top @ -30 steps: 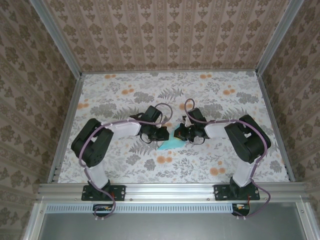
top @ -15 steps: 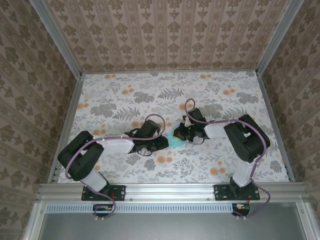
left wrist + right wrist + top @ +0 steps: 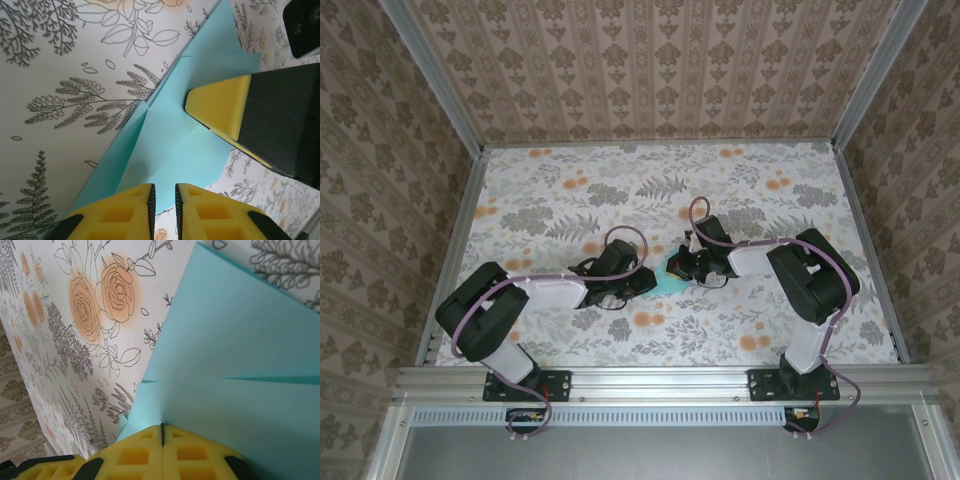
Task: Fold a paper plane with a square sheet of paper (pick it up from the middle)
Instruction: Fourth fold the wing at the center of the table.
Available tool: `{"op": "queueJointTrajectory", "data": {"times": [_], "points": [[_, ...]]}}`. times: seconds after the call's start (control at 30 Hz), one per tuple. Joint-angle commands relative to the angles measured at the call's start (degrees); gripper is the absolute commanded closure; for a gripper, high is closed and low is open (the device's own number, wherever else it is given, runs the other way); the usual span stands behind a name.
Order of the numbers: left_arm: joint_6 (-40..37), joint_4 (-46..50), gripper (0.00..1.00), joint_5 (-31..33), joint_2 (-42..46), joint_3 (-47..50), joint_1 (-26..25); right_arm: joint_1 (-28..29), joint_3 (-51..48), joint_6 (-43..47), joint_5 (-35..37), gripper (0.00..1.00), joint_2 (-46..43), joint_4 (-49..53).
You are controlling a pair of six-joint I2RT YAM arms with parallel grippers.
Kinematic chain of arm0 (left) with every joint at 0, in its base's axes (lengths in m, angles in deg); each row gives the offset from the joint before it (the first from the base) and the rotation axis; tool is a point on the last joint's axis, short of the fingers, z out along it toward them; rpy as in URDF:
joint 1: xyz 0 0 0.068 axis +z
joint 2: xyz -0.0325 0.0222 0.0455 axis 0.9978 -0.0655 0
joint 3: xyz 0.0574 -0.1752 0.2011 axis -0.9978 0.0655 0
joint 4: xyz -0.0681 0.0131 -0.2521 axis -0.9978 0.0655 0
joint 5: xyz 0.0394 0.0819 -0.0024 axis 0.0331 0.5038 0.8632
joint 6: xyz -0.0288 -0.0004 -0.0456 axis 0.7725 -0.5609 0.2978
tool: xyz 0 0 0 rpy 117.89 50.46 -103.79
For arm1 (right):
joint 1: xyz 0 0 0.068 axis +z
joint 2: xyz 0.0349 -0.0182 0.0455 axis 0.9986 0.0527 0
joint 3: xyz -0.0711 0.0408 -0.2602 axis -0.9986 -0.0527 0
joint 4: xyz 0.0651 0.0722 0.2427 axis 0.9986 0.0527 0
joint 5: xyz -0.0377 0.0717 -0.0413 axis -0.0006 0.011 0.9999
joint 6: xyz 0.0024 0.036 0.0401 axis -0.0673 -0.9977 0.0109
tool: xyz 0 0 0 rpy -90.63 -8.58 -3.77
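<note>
- Turquoise paper [image 3: 165,145] lies folded flat on the floral tabletop [image 3: 570,190], roughly mid-table, right between the two grippers.
- Nearest us, the aluminium rail [image 3: 660,380] carries both arm bases, set well apart.
- Up from the left base, the left arm [image 3: 545,290] reaches low across toward the centre, with a purple cable [image 3: 625,236] looping over its wrist.
- Left gripper [image 3: 163,188] sits over the left edge of the turquoise paper. Its yellow pads [image 3: 125,210] are barely parted, and the tabletop shows through the thin slit, with nothing caught in it.
- Whether those pads actually touch the sheet, I cannot tell.
- Now the paper itself, seen from the left wrist: it's a layered shape with slanting creases. One long straight edge runs diagonally, and a narrow end points off toward the top of that view.
- Right gripper [image 3: 162,429] is on it from the far-right side, jaws pressed fully together. There's only a hairline seam between them, and the tips are down on the upper layer just beside a crease.
- Whether a fold is nipped in that seam, I cannot tell.
- Behind it, the right arm [image 3: 760,262] bends in from its base, elbow bulging out to the right.
- Past the grippers, the floral print with its orange blooms runs on to the back edge.
- Farthest off, wallpapered walls [image 3: 660,70] close the table in on three sides.
</note>
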Motion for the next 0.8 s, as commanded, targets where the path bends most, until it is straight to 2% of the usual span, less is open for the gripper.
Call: {"op": "queueJointTrajectory", "data": {"times": [0.0, 0.4, 0.77], "points": [[1.1, 1.2, 0.8, 2.4, -1.5, 0.6, -0.2, 0.1, -2.8, -0.4, 7.8, 0.95, 4.8, 8.2], [3.5, 0.6, 0.85, 3.6, -2.7, 3.1, -0.1, -0.2, -3.3, -0.5, 7.7, 0.96, 5.0, 8.6], [6.7, -1.0, 0.89, 5.5, -2.3, 9.2, -0.2, -0.8, -3.9, -0.4, 8.0, 0.96, 5.3, 9.2]]}}
